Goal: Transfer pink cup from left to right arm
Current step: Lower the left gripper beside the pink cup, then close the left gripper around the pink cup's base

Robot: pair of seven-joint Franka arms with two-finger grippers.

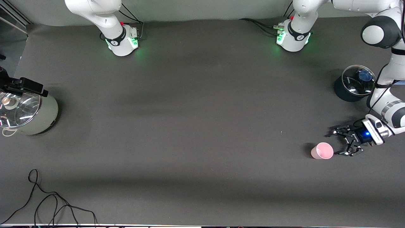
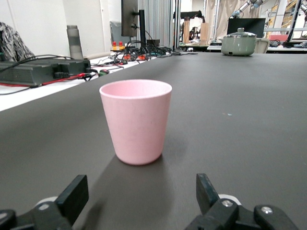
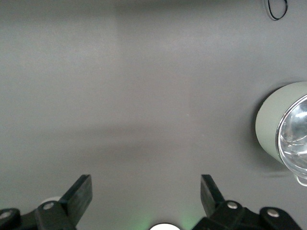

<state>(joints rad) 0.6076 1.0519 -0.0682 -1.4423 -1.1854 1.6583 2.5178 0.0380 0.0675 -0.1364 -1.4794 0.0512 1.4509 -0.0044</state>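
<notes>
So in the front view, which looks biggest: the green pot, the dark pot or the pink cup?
Largest to smallest:
1. green pot
2. dark pot, partly hidden by the left arm
3. pink cup, clearly smallest

A robotics lab is showing here. Two white robot arms (image 1: 117, 34) are standing bolted to a dark-covered table (image 1: 196, 110). In the left wrist view, monitors (image 2: 247, 26), a power unit (image 2: 43, 72) and tangled cables (image 2: 134, 50) are crowding neighbouring benches, with another robot arm (image 2: 242, 7) rising farther off.

No legible text, label, brand or number on anything in view.
</notes>
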